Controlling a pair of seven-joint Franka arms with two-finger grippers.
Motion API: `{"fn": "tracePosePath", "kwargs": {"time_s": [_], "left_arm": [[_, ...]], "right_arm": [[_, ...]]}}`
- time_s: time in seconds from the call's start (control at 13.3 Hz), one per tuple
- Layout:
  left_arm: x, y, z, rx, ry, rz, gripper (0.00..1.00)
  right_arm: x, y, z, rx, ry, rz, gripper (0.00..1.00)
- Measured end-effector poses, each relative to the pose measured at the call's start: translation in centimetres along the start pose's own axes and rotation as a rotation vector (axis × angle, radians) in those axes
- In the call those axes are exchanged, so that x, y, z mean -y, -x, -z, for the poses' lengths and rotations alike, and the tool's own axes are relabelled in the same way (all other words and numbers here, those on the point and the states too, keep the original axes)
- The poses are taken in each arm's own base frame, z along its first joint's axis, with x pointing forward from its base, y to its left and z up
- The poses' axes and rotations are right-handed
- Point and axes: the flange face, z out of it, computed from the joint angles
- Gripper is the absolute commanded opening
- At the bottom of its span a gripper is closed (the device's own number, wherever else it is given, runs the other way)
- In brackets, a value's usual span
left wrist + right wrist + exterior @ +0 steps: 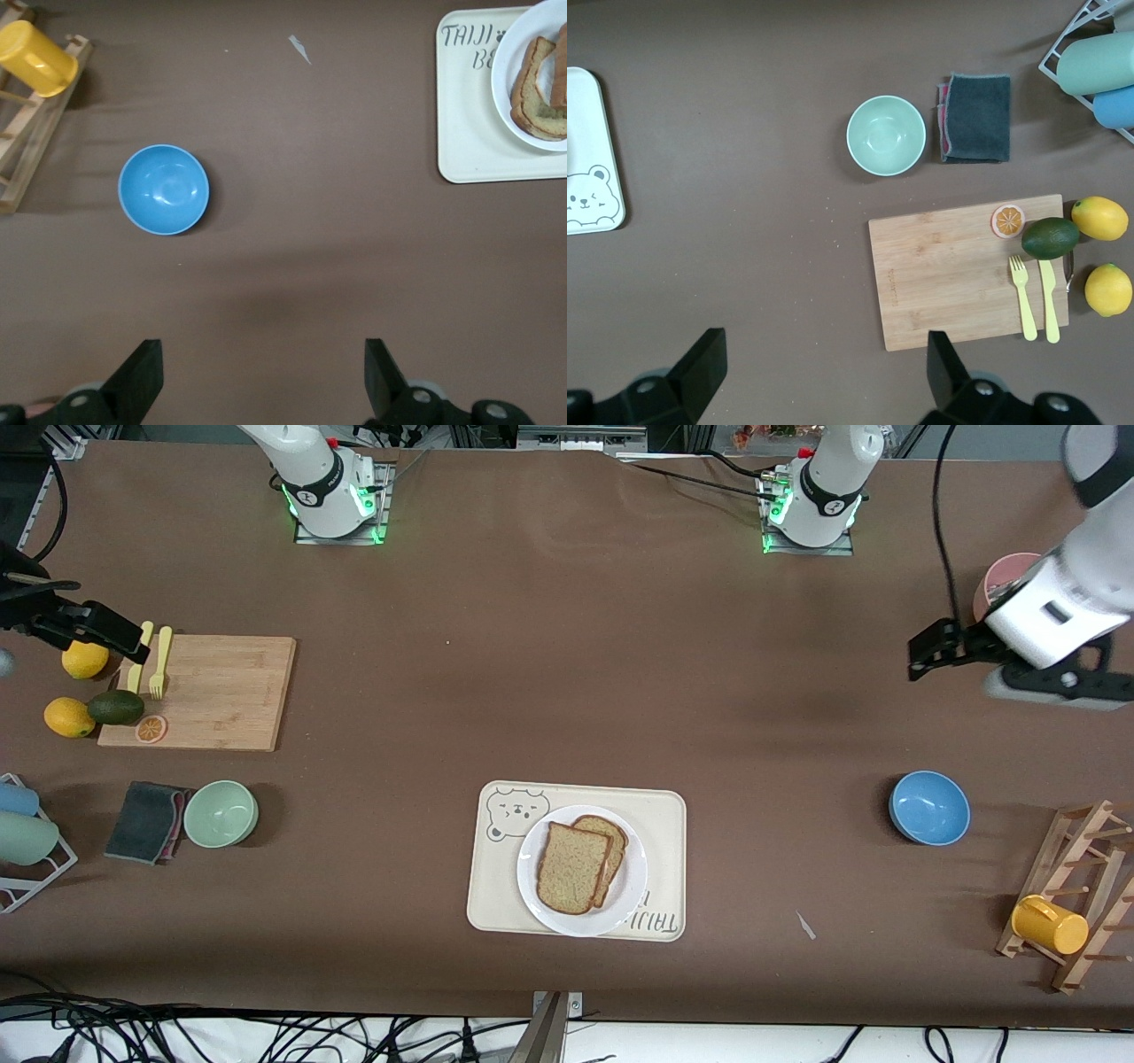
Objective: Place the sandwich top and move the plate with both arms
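Observation:
The white plate (634, 887) rests on a cream tray (496, 890) near the front edge, mid-table. On it the sandwich top (570, 870), a plain brown bread slice, lies over a second slice (613, 841) and covers most of it. In the left wrist view the plate (506, 62) and bread (535, 91) show at the frame's edge. My left gripper (921, 657) (264, 381) hangs open and empty over bare table at the left arm's end. Open and empty too, my right gripper (128, 642) (824, 376) hovers by the cutting board's edge at the right arm's end.
A blue bowl (928, 807) and a wooden rack with a yellow mug (1050, 924) sit at the left arm's end. At the right arm's end are a cutting board (221, 691) with fork, knife, avocado and lemons, a green bowl (221, 813) and a grey cloth (146, 821).

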Motion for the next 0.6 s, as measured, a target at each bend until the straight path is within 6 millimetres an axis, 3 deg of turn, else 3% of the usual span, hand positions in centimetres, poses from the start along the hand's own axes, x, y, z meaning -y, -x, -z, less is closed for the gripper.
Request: {"fn": "tracePosePath", "kwargs": {"time_s": [0.23,0.6], "left_arm": [[-0.3,1.4,0.5,-0.003,-0.002,0.002,1.00],[-1.9,1.6,-0.5,0.017,-0.002,-0.019,1.00]], "right_arm": [[0.0,0.0,0.0,0.001,0.000,0.000,1.00],[0.0,0.0,0.0,0.001,0.000,-0.001,1.00]]}}
